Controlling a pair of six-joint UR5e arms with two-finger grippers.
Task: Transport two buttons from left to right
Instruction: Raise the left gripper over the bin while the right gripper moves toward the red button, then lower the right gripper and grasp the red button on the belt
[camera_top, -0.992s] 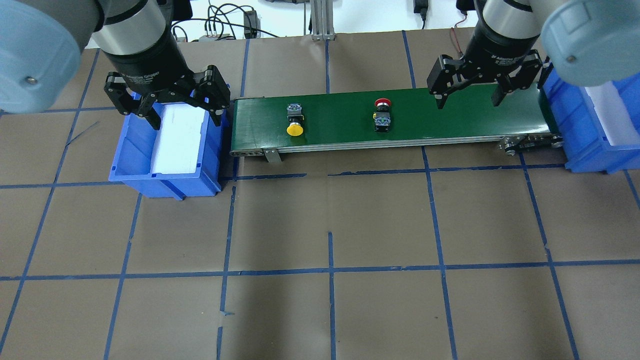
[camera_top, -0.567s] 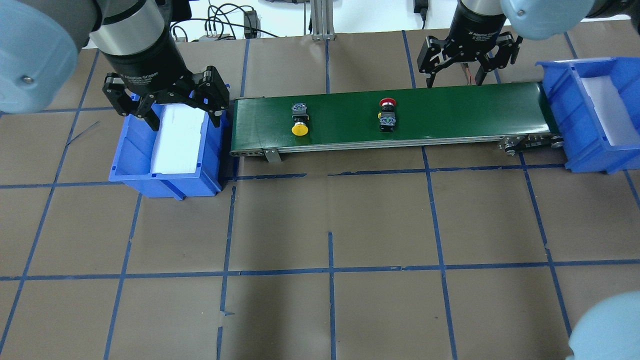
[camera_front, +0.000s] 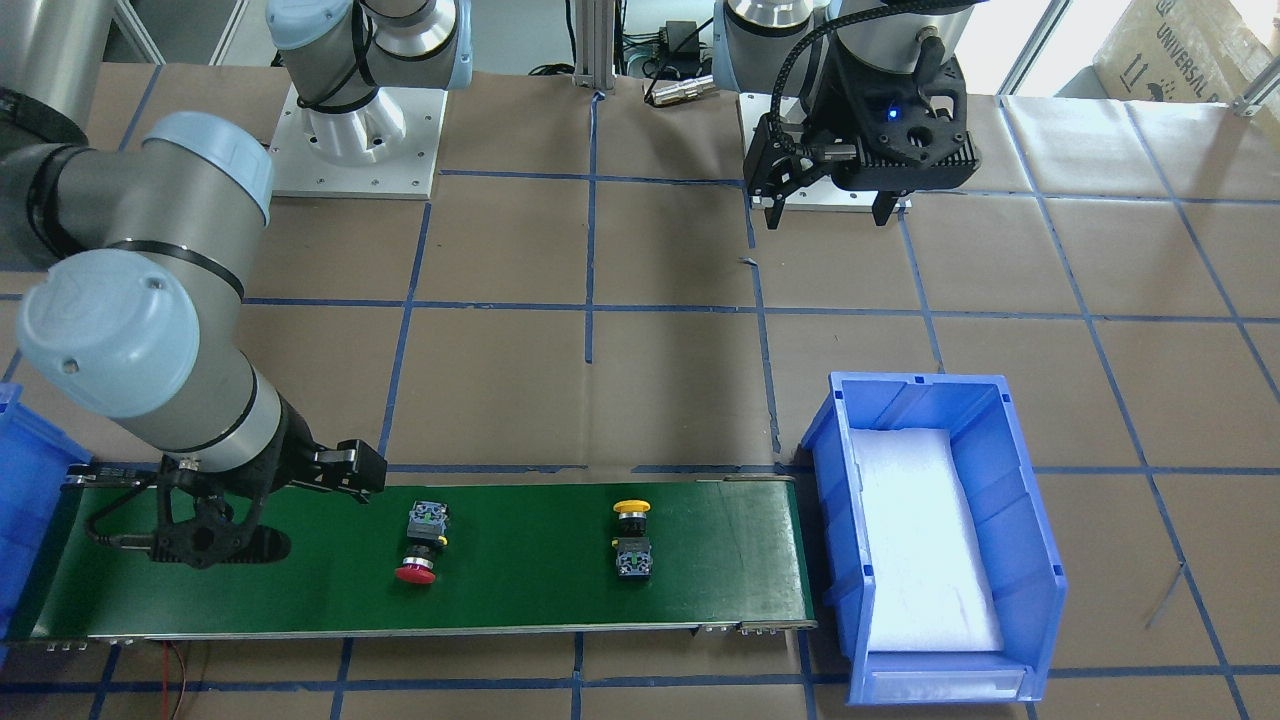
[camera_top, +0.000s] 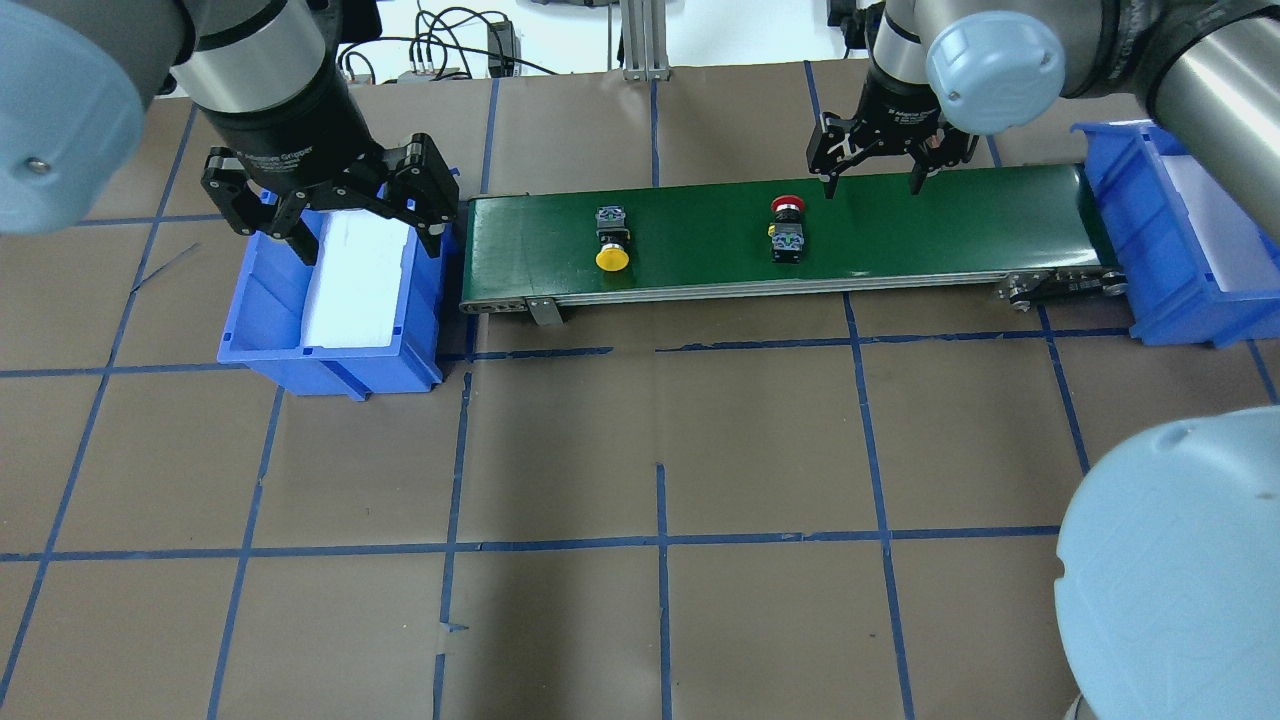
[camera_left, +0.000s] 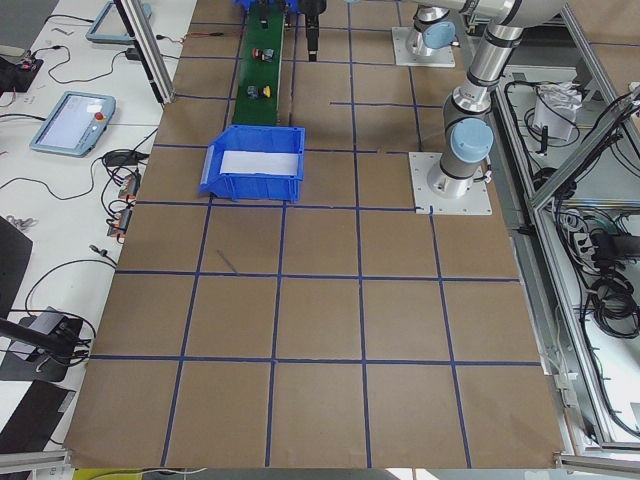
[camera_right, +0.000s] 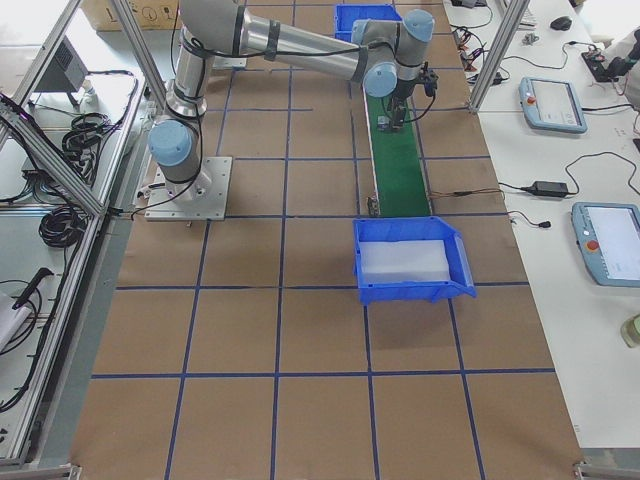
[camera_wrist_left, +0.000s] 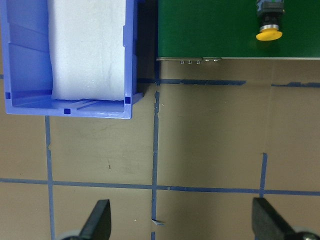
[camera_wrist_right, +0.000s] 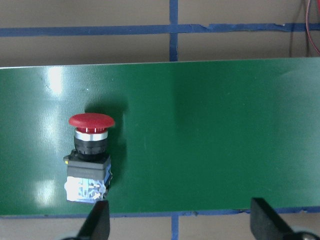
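The red button (camera_top: 787, 230) and the yellow button (camera_top: 611, 246) lie on their sides on the green conveyor belt (camera_top: 930, 225), the red one to the right of the yellow. My right gripper (camera_top: 872, 182) is open and empty above the belt, just right of the red button (camera_wrist_right: 90, 155). My left gripper (camera_top: 365, 235) is open and empty high above the table beside the left blue bin (camera_top: 262, 300). The yellow button (camera_wrist_left: 268, 27) shows at the top of the left wrist view. In the front-facing view the red button (camera_front: 420, 545) and the yellow button (camera_front: 632, 536) are apart.
A second blue bin (camera_top: 1160, 250) with white foam stands at the belt's right end. The left bin also holds white foam (camera_top: 355, 280). Brown paper with blue tape lines covers the table (camera_top: 660, 450). My right arm's elbow (camera_top: 1170, 570) fills the lower right corner.
My right gripper has moved left along the belt to just beside the red button. Both buttons have drifted a little to the right on the belt. My left gripper has barely moved.
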